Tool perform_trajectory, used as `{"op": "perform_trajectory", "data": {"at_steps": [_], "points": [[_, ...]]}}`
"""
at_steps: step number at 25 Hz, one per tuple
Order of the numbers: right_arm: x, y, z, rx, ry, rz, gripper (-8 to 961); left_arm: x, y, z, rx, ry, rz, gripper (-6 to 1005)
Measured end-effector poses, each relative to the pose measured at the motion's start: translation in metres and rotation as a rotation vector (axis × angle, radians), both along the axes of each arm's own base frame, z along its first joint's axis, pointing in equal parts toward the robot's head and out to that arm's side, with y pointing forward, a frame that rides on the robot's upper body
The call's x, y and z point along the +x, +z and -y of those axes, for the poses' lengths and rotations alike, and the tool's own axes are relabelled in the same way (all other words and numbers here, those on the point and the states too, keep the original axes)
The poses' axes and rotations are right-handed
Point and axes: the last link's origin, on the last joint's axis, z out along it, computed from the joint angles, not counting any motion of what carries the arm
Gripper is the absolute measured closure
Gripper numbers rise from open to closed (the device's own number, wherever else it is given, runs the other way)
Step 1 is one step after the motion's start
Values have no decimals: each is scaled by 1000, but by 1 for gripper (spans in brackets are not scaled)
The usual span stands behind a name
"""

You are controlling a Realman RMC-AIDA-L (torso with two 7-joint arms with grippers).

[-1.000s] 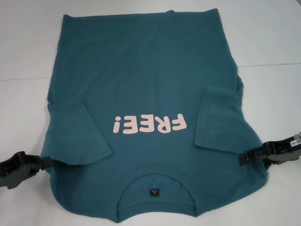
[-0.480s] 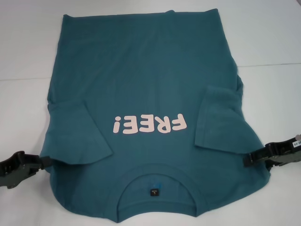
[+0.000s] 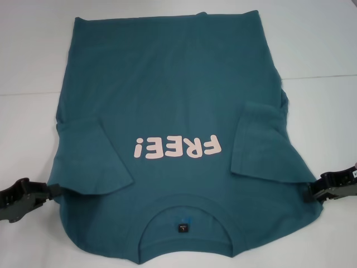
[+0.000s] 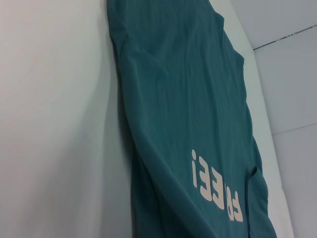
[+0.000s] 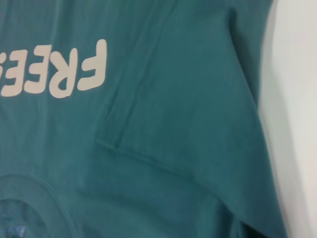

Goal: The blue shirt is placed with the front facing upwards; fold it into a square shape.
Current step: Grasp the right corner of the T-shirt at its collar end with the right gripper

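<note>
Blue shirt (image 3: 173, 111) flat on tabletop (image 3: 33, 56), collar toward near edge, both sleeves folded inward. Left gripper (image 3: 49, 192) at left shoulder edge, right gripper (image 3: 312, 192) at right; grip state unclear. Next fold: lift both sides evenly, keep fabric taut.

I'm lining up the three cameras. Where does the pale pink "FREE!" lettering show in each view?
Head view: pale pink "FREE!" lettering mid-chest, upside down, above the collar.
Left wrist view: lower right, running sideways.
Right wrist view: upper left, partly cut off.
Shared landmark: the folded-in sleeve beside the F.
</note>
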Motion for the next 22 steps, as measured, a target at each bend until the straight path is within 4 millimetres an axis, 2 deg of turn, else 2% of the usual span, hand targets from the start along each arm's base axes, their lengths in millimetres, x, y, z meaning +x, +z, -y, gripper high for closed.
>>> {"op": "perform_trajectory", "data": {"at_steps": [2, 7, 13, 18, 22], "points": [[1, 1, -1, 9, -7, 3, 415, 0, 0, 0, 0, 0, 0, 995], [1, 2, -2, 18, -11, 9, 655, 0, 0, 0, 1, -1, 0, 995], [-1, 2, -3, 16, 2, 5, 881, 1, 0, -1, 0, 0, 2, 994], [-4, 12, -1, 30, 33, -3, 940, 0, 1, 0, 0, -1, 2, 994], [-7, 24, 4, 37, 57, -26, 940, 1, 5, 3, -13, -20, -3, 994]]}}
